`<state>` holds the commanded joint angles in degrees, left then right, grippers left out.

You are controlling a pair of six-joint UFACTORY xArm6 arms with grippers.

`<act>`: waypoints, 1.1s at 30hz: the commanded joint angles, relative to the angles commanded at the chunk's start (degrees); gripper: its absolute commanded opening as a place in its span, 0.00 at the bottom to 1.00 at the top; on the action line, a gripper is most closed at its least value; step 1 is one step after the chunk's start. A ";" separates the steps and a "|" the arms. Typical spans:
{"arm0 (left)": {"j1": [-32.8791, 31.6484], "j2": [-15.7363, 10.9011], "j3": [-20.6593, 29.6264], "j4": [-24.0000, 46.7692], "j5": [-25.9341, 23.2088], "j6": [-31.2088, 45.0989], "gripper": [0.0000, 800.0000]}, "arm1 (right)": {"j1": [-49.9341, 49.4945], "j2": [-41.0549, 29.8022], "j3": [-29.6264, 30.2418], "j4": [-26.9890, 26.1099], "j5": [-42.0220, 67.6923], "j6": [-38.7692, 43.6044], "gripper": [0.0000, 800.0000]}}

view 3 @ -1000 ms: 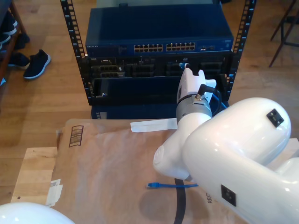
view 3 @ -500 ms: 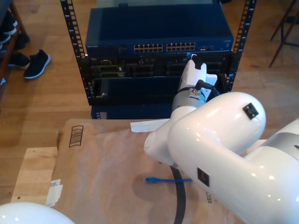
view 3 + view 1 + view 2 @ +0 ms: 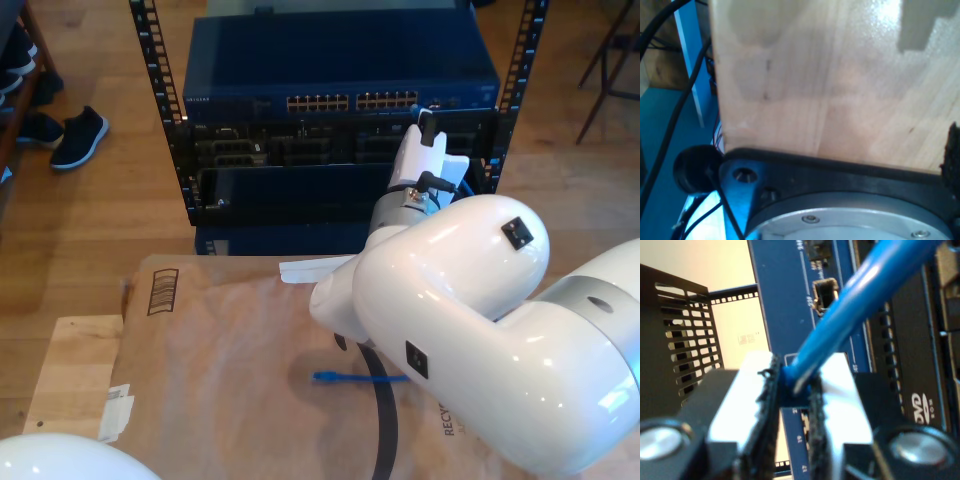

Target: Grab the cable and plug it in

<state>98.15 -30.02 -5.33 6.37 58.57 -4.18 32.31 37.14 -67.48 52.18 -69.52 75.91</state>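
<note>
The cable, a smooth bright blue cord, is pinched near its end between the white, black-padded fingers of my second tool, which is clamped tight on it just in front of the blue switch face. In the exterior view its other end, a small blue plug with a short run of cord, lies flat on the crumpled brown paper covering the bench, partly hidden by the glossy white arm. A barcode label is printed on the paper; its text is too small to read. Beyond, my second tool reaches the black perforated rack, close under the blue NETGEAR switch and its two rows of ports. The first wrist view looks at pale wood grain and black cords; whether my first tool is open or closed I cannot tell. Wooden floor lies open on both sides of the rack.
</note>
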 joint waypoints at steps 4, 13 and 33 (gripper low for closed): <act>0.00 0.00 0.00 -0.09 0.00 0.00 1.00 | -0.35 0.35 -0.53 0.00 0.00 0.00 0.00; 0.00 0.00 0.00 -0.09 0.00 0.00 1.00 | -0.70 2.64 -4.40 0.00 0.18 -1.23 0.00; 0.00 0.00 0.00 -0.09 0.00 0.00 1.00 | -1.05 3.08 -4.31 -0.62 -0.26 -2.90 0.00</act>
<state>98.15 -30.02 -5.33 6.29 58.57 -4.18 31.25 40.22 -71.79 51.56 -69.78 73.01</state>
